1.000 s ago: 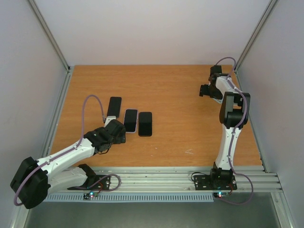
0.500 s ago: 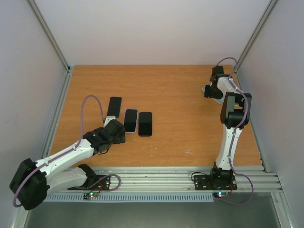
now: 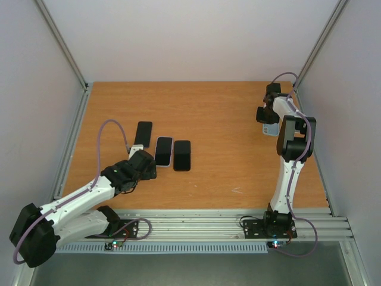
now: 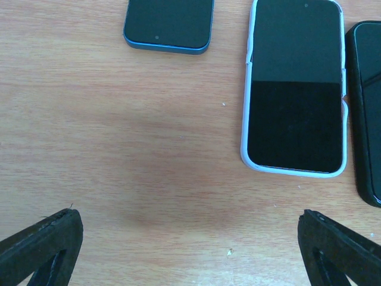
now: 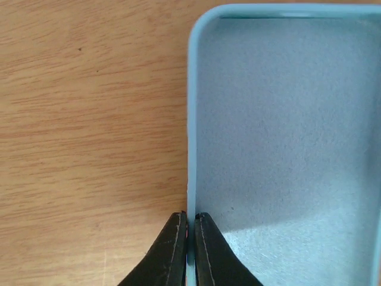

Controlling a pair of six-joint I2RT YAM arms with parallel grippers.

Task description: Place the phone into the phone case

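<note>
Three phones lie face up at the table's left: one with a blue edge (image 3: pixel 143 133) (image 4: pixel 168 24), one in a white case (image 3: pixel 164 151) (image 4: pixel 296 89), and a black one (image 3: pixel 182 155) (image 4: pixel 369 113). My left gripper (image 3: pixel 146 165) (image 4: pixel 189 217) hovers wide open just in front of them, with only bare wood between its fingers. The empty light-blue phone case (image 5: pixel 286 137) (image 3: pixel 271 130) lies hollow side up at the far right. My right gripper (image 5: pixel 190 217) (image 3: pixel 265 117) is shut on its left side wall, one finger (image 5: pixel 172 250) outside and the other inside.
The wooden table (image 3: pixel 220 131) is bounded by a metal rail along its left side (image 3: pixel 71 149) and white walls behind and to the right. The right arm's upright links (image 3: pixel 292 155) stand close to the right wall.
My right gripper has closed from wide open onto the case's side wall. The left arm has hardly moved, still open.
</note>
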